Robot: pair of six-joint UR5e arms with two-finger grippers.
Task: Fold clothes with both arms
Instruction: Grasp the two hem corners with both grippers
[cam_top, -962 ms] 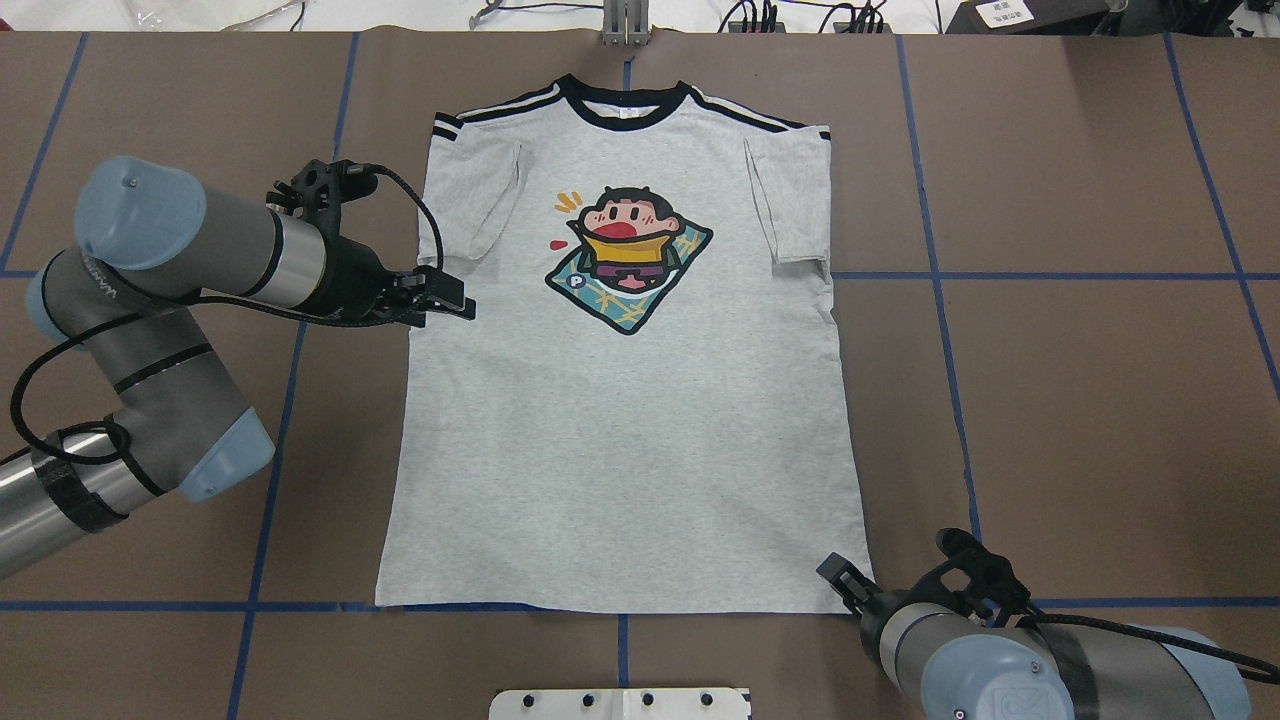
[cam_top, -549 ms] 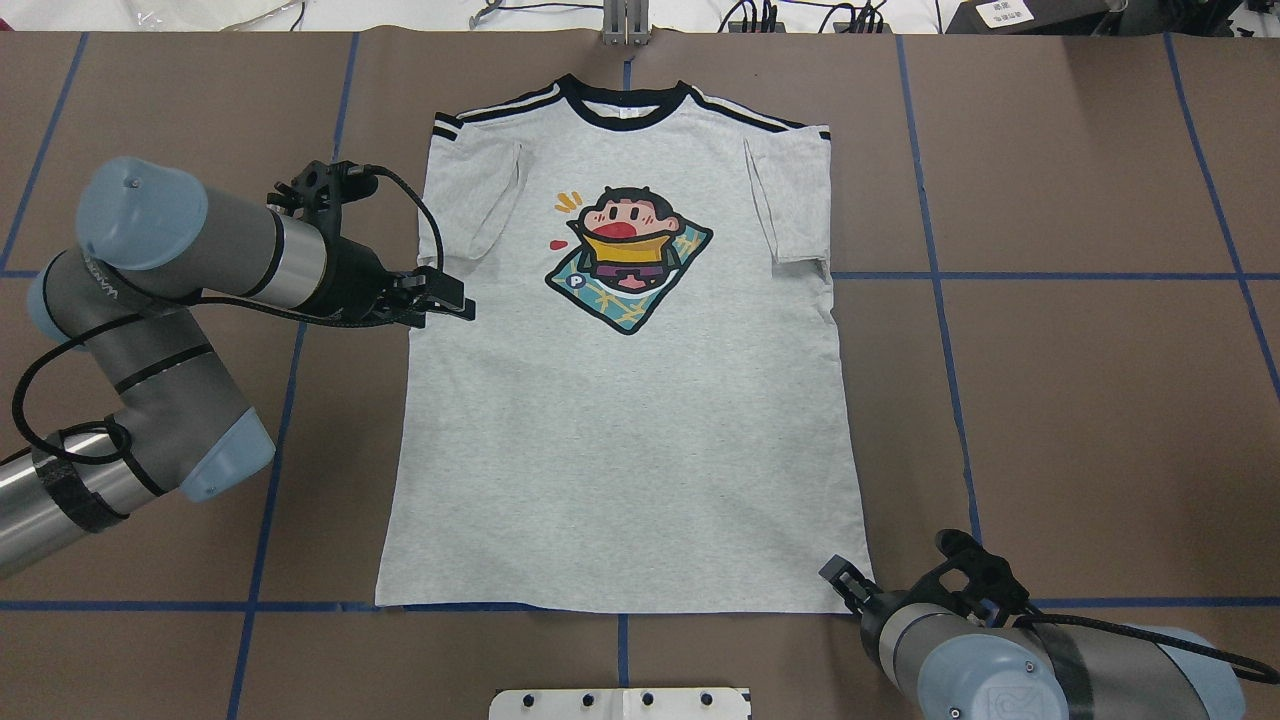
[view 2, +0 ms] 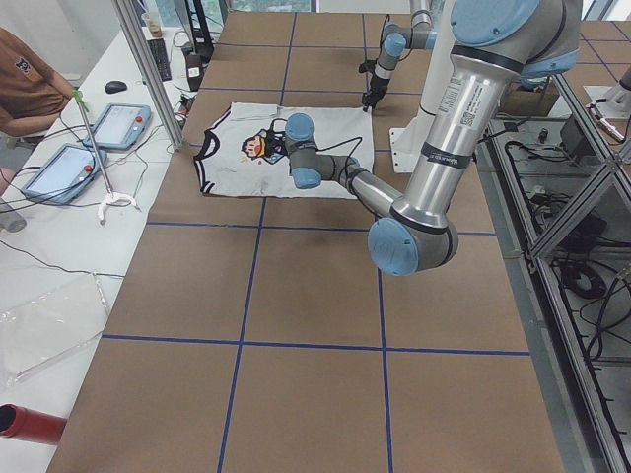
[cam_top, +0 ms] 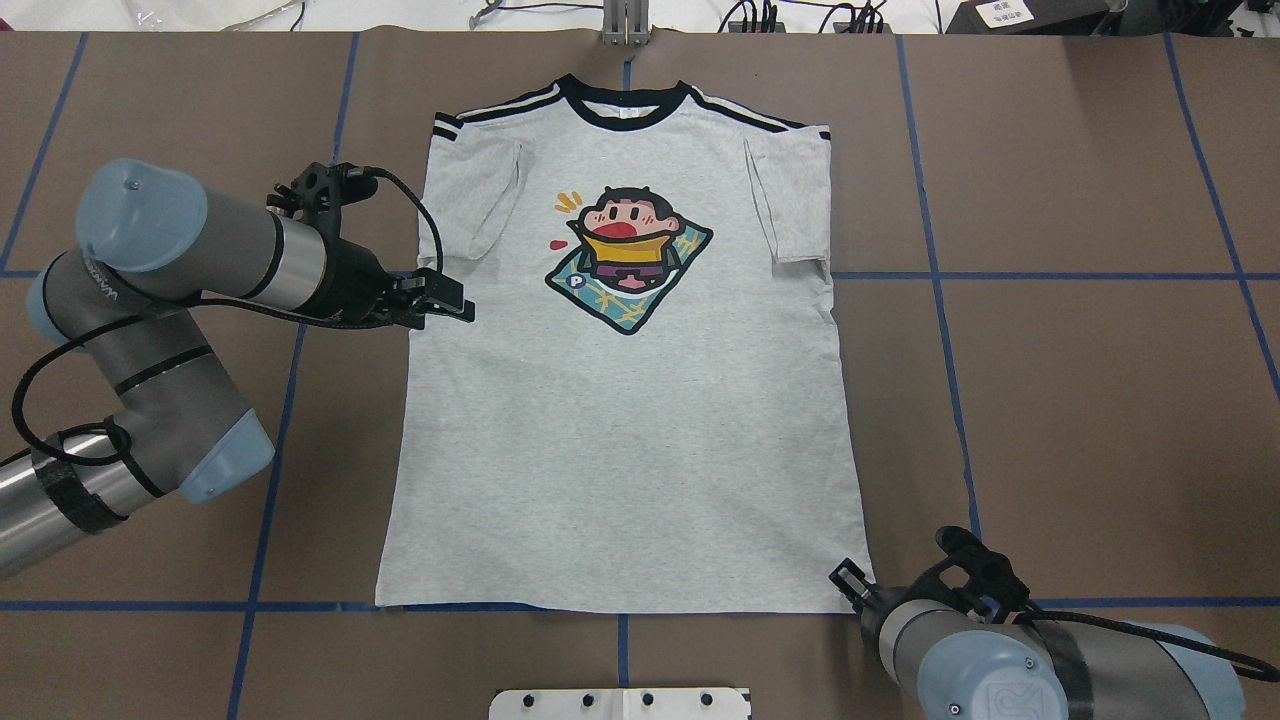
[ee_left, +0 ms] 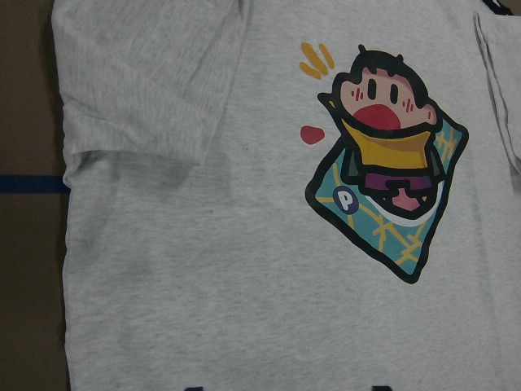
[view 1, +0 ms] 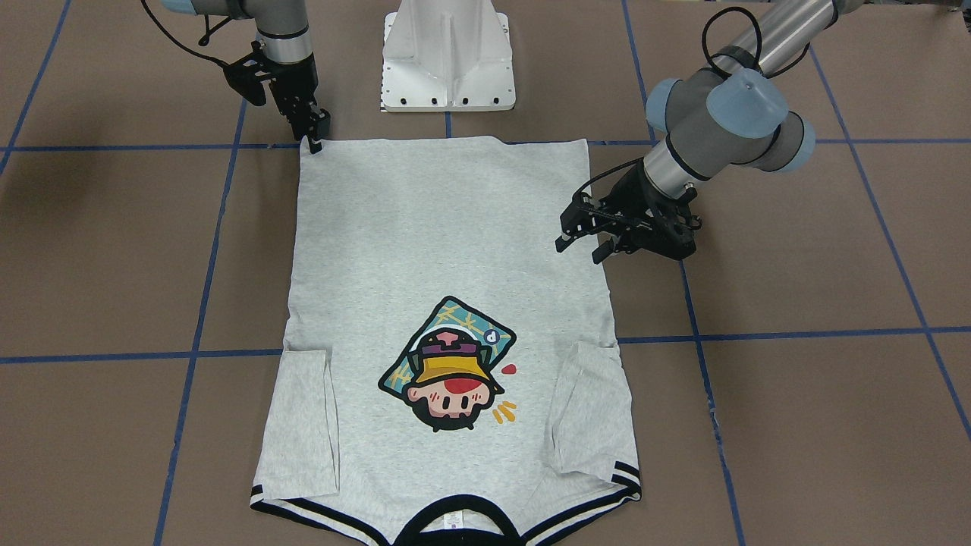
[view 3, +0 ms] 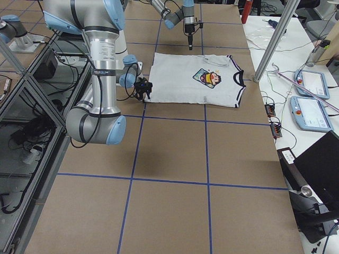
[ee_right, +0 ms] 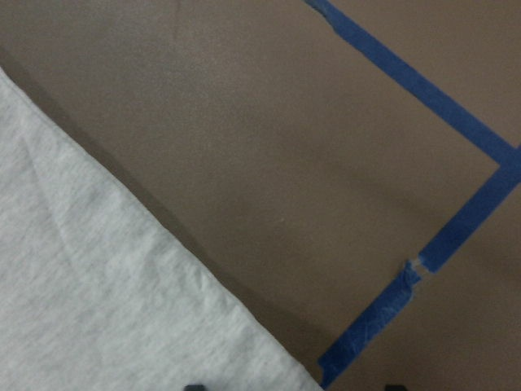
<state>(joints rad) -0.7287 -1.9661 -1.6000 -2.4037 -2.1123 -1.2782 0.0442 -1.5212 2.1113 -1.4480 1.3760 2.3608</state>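
The light grey T-shirt (cam_top: 620, 450) lies flat and face up on the brown table, collar at the far side, both sleeves folded in; it also shows in the front view (view 1: 447, 227). My left gripper (cam_top: 455, 300) is open and empty, low over the shirt's left edge just below the sleeve, as the front view (view 1: 578, 246) also shows. Its wrist view looks down on the cartoon print (ee_left: 383, 163). My right gripper (cam_top: 848, 578) is open at the shirt's near right hem corner (ee_right: 269, 358), which lies between its fingertips, as the front view (view 1: 315, 140) also shows.
The white pedestal base (view 1: 447, 53) stands at the near table edge behind the hem. Blue tape lines (cam_top: 935, 275) cross the brown cover. A metal post (cam_top: 625, 25) and cables sit beyond the collar. Side tables hold control pendants (view 3: 310, 82).
My right gripper has shifted slightly toward the robot and down at the hem corner. The left gripper and the shirt have barely moved.
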